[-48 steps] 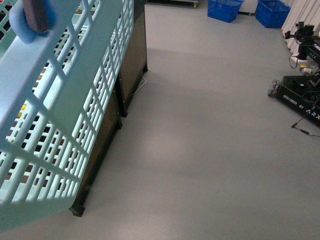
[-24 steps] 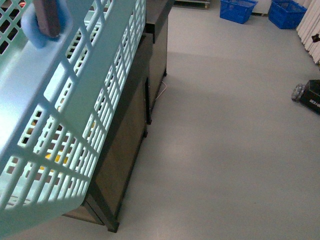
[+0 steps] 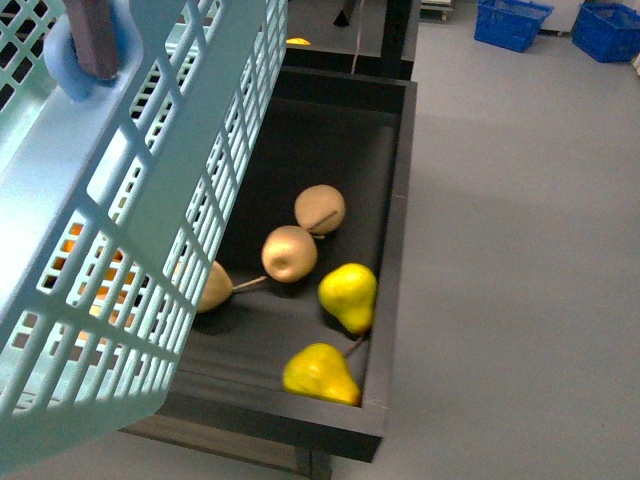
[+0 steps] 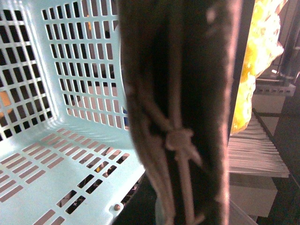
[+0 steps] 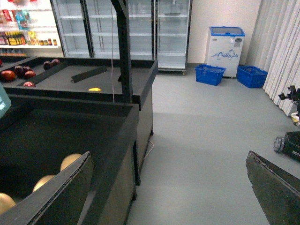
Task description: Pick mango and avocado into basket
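Grey shop floor, dark surface | basket shows no fruit; we judge both picks pending | right jaws apart; left jaws: we cannot tell.

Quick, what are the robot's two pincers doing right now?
Left pincer: tips hidden, but it seems closed on the basket handles.
Right pincer: open, empty.

Front view evenly lit from overhead, the basket wall near the lens soft and washed pale at its lower corner, the black bin interior in shadow; left wrist view dim, brown handle out of focus; right wrist view bright and sharp, glass-door coolers glowing, floor faintly sheened.
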`<state>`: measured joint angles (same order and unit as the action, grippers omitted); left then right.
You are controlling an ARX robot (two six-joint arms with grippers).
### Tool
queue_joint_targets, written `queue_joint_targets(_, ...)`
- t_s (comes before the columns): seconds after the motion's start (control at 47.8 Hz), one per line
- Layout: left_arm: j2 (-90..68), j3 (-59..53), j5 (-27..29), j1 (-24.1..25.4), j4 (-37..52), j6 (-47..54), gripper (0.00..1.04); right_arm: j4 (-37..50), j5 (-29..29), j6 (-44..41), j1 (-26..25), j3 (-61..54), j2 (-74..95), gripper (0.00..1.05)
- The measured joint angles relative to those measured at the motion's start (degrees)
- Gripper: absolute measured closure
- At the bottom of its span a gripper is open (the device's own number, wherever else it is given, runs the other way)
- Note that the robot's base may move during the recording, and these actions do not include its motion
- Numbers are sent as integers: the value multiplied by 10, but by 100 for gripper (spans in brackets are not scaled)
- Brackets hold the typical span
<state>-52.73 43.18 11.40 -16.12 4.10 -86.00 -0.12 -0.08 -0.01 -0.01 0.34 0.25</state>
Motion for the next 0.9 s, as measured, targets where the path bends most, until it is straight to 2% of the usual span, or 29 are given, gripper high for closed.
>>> queue_joint_targets(0.899,1,0,-4,0,0,0,98,0,0,0,0,0,0,8)
